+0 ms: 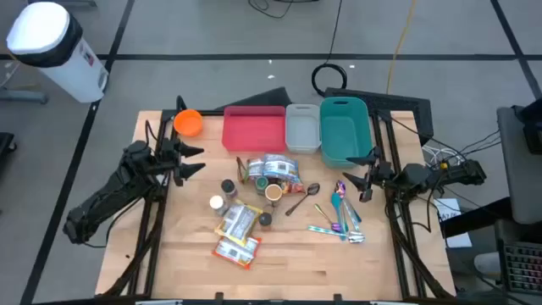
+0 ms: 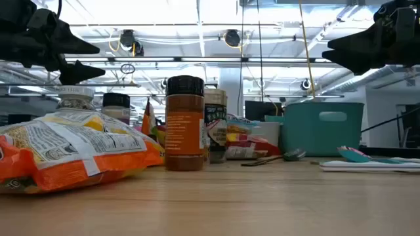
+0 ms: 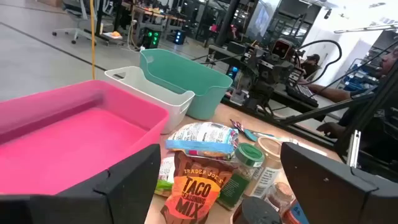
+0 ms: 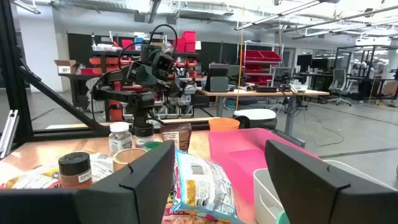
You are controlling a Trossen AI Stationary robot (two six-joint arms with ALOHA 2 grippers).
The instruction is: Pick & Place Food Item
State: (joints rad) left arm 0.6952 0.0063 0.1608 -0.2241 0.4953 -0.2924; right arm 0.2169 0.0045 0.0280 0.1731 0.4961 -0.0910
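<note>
Three bins line the table's (image 1: pixel 169 263) far edge, pink tray (image 1: pixel 253 130), grey bin (image 1: pixel 302 129), teal bin (image 1: pixel 344 129), likely there to receive sorted goods. In front of them sits a heap of food: packets and jars. Both arms hang back at the sides, clear of the pile. The left gripper (image 1: pixel 193 158) is spread wide and empty; the right gripper (image 1: pixel 354 174) is parted too, holding nothing. The likely target, a taco mix packet (image 3: pixel 189 188), lies in the pile just before the pink tray, brown, crinkled, bold orange lettering.
</note>
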